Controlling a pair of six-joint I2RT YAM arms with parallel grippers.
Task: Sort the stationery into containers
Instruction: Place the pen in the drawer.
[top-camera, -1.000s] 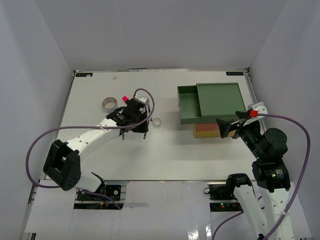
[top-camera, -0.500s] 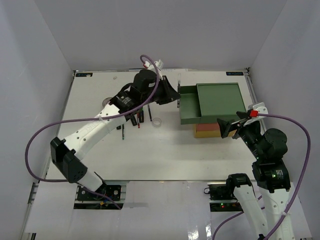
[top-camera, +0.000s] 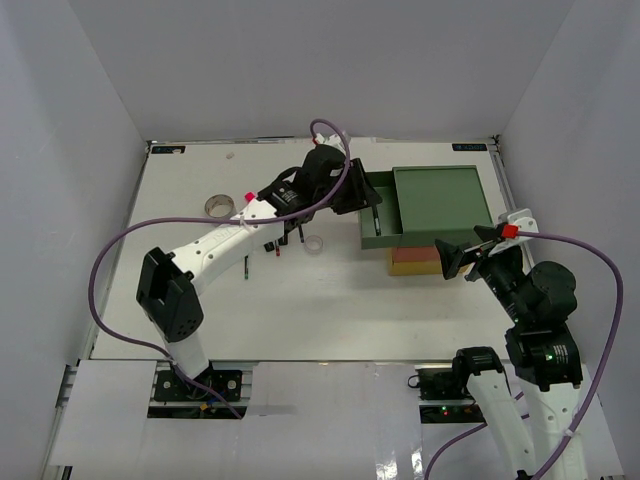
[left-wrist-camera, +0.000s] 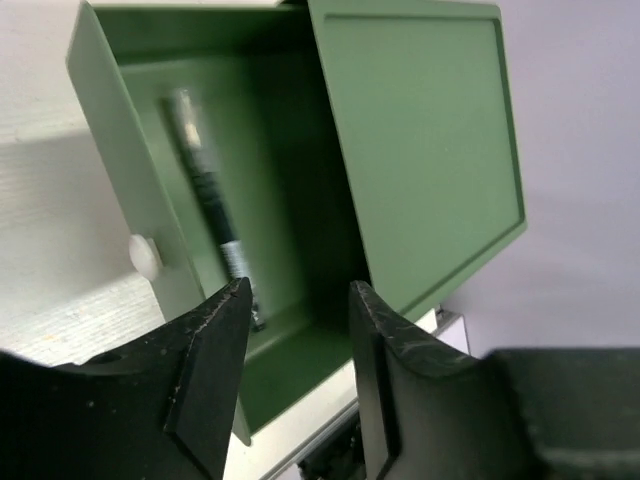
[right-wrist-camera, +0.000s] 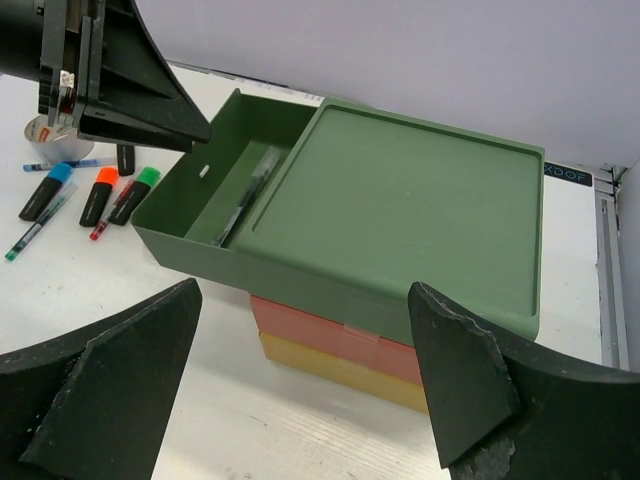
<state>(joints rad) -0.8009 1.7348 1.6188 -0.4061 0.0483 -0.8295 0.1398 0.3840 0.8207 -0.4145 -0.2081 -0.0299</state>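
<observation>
The green top drawer (top-camera: 372, 212) stands pulled out to the left of the tray stack (top-camera: 440, 198), above the orange-red (right-wrist-camera: 330, 335) and yellow (right-wrist-camera: 340, 368) trays. A thin dark pen (left-wrist-camera: 210, 200) lies inside the drawer, also in the right wrist view (right-wrist-camera: 245, 195). My left gripper (left-wrist-camera: 298, 290) hovers over the drawer, open and empty; it also shows in the top view (top-camera: 365, 193). My right gripper (right-wrist-camera: 302, 290) is open and empty, in front of the stack. Blue (right-wrist-camera: 45, 190), orange (right-wrist-camera: 100, 192) and green (right-wrist-camera: 135, 192) highlighters lie left of the drawer.
A grey tape roll (top-camera: 219, 207) and a pink-capped highlighter (top-camera: 250, 197) lie at the left. A white tape roll (top-camera: 314, 243) and thin pens (top-camera: 246, 265) lie under the left arm. White walls enclose the table on three sides.
My left arm swung right from the stationery pile to the open green drawer. A pen now lies in the drawer, which was empty before. The right arm has barely moved.
</observation>
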